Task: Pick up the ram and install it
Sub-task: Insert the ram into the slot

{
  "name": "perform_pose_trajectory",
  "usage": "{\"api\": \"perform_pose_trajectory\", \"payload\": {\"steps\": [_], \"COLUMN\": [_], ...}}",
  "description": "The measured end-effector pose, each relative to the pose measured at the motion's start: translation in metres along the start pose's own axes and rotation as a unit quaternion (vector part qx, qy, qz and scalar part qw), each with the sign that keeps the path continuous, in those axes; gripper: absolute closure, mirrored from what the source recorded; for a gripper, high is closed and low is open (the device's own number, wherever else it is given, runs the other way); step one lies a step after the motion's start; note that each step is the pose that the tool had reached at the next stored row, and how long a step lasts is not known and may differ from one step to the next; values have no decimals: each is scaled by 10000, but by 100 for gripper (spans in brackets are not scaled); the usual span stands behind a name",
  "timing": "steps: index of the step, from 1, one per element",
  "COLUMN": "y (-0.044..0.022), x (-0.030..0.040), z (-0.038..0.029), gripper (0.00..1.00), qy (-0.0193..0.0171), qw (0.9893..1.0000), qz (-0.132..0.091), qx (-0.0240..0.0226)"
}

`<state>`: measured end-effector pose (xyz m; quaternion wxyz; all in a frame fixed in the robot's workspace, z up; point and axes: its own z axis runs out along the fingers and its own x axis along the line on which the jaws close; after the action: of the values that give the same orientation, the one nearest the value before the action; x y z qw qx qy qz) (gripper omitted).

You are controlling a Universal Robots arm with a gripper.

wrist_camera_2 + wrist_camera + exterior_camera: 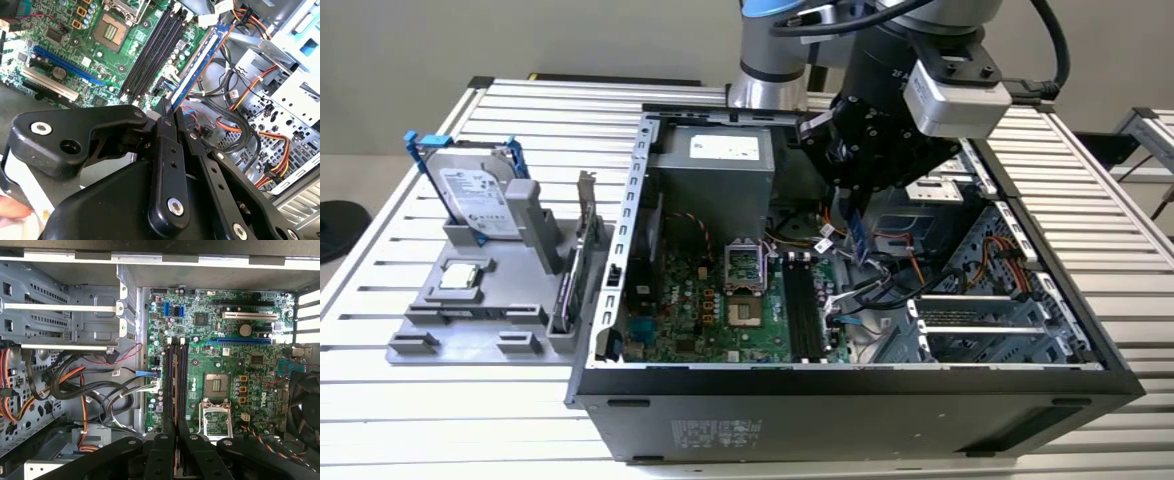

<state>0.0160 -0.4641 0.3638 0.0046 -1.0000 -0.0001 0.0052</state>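
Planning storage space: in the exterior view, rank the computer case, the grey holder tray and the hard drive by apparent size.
Largest: computer case.
Then grey holder tray.
Smallest: hard drive, standing on that tray.

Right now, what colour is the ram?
Blue; the ram shows best in the second wrist view.

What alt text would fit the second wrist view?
The black gripper holds the ram edge-on, parallel to the black memory slots on the green motherboard. Orange and yellow cables run beside it.
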Motion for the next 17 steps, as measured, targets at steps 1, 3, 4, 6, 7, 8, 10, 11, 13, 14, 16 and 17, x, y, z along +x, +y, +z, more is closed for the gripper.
{"api": "perform_pose_trajectory", "payload": {"steps": [1,3,4,6,7,8,10,11,13,14,16,17], "y": [-1,-1,-1,-2,-2,-2,-2,-3,-2,-2,-2,-2], "x": [0,0,0,0,0,0,0,0,0,0,0,0], "z": [0,0,0,0,0,0,0,0,0,0,2,6], "gripper": [100,100,100,100,100,100,100,100,100,100,100,100], "qy": [0,0,0,0,0,0,0,0,0,0,0,0], "qw": [10000,10000,10000,10000,10000,10000,10000,10000,10000,10000,10000,10000], "qz": [0,0,0,0,0,0,0,0,0,0,0,0], "qx": [0,0,0,0,0,0,8,11,17,19,18,15]}}
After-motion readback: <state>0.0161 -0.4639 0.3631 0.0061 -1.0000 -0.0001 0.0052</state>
